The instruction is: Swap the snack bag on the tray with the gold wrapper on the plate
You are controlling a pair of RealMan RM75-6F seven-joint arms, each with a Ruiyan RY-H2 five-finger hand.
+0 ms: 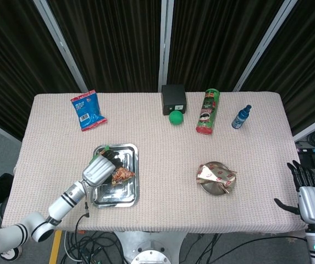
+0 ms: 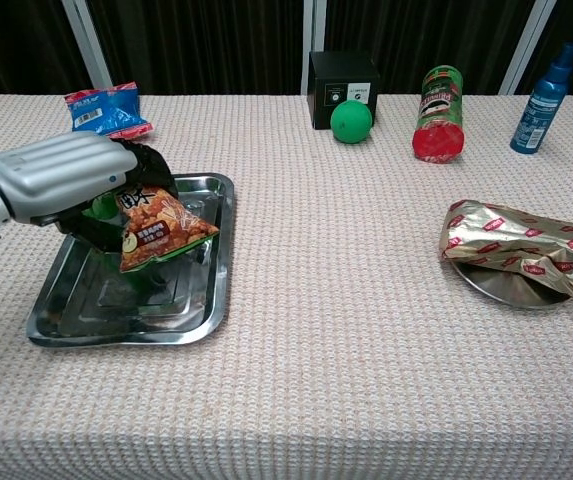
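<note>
My left hand [image 2: 71, 180] [image 1: 98, 169] grips the orange and green snack bag [image 2: 161, 228] [image 1: 122, 174] and holds it lifted above the steel tray [image 2: 66, 310] [image 1: 130, 190] at the left front. On the small metal plate [image 2: 506, 289] [image 1: 212, 188] at the right lies the gold wrapper [image 2: 521, 246] [image 1: 216, 175]. At the table's right front corner, my right hand [image 1: 305, 197] hangs with fingers spread and nothing in it; the chest view does not show it.
Along the back stand a blue snack packet [image 2: 106, 108] [image 1: 88, 109], a black box [image 2: 343, 86] [image 1: 173, 98] with a green ball [image 2: 351, 121] [image 1: 176, 117] in front, a green chip can [image 2: 439, 99] [image 1: 208, 111] and a blue spray bottle [image 2: 547, 88] [image 1: 242, 117].
</note>
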